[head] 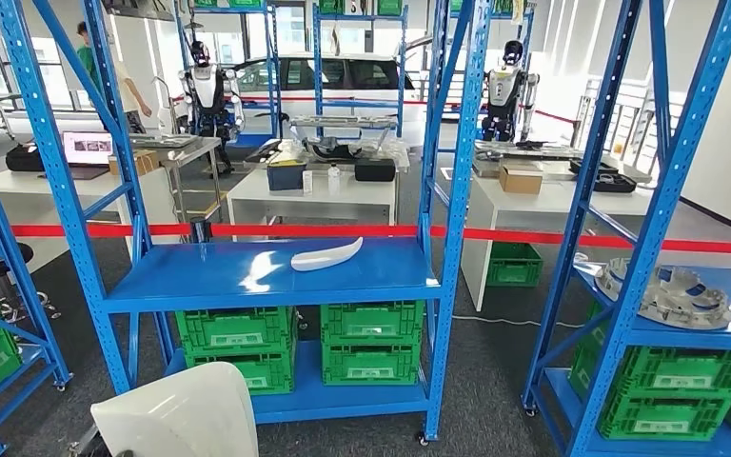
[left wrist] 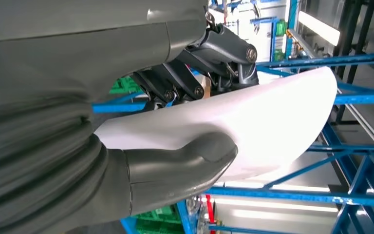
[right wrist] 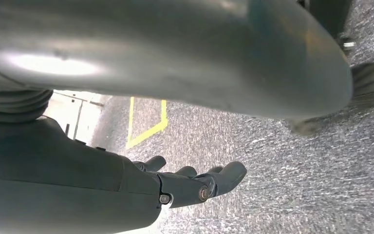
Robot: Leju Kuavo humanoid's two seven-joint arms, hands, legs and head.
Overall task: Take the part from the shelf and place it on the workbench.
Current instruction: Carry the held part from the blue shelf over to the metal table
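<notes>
The robot's left hand (left wrist: 185, 122) clamped a curved white plastic panel (head: 179, 414) at lower left; its right hand (right wrist: 195, 183) hung empty, fingers loosely apart. A shallow thumb-and-finger hold risked the smooth panel slipping during carrying.

Glossy smooth white part (left wrist: 253, 126) gleaming; blue painted metal shelf (head: 200, 281) reflecting light; floor carpet (right wrist: 272, 146) looking rough.
</notes>
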